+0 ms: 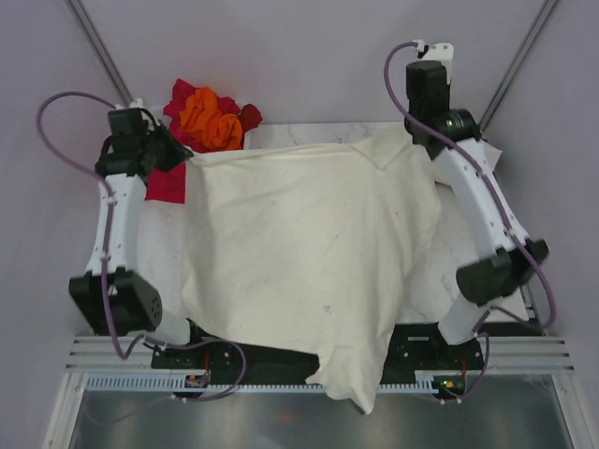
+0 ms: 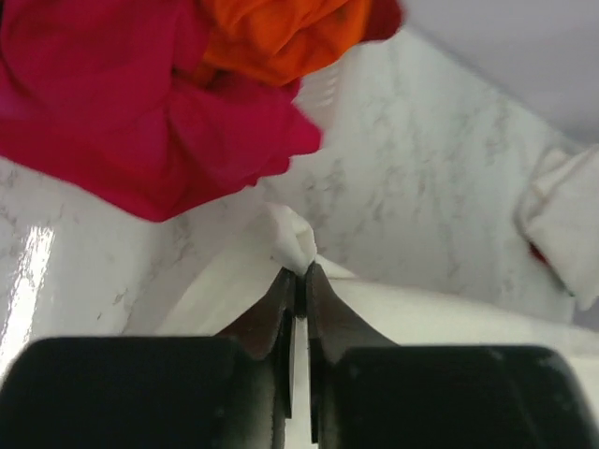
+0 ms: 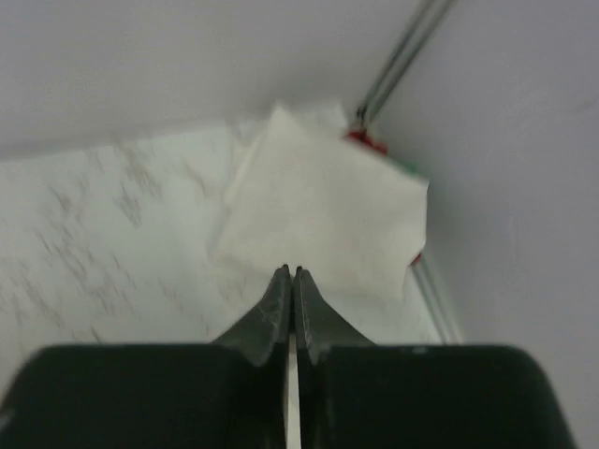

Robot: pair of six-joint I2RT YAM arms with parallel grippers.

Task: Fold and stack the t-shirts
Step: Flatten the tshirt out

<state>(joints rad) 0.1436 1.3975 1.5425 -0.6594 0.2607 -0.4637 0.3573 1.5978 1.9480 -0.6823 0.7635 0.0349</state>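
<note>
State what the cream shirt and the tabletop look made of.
Cream shirt: soft knit cloth, likely cotton, matte. It drapes, creases and bunches at the left gripper.
Tabletop: glossy white with grey veins, either marble or a marble-look laminate. Glare shows the sheen.

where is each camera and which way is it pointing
Top external: above and behind the arm bases, looking down at the table; the left arm and right arm flank the spread cream t-shirt.
Left wrist: on the left arm, facing the far-left corner; left claw shut on that t-shirt.
Right wrist: on the right arm, facing a folded cream shirt in the far-right corner; right claw shut.
Shared: top and left wrist see the pink shirt and orange shirt.
</note>
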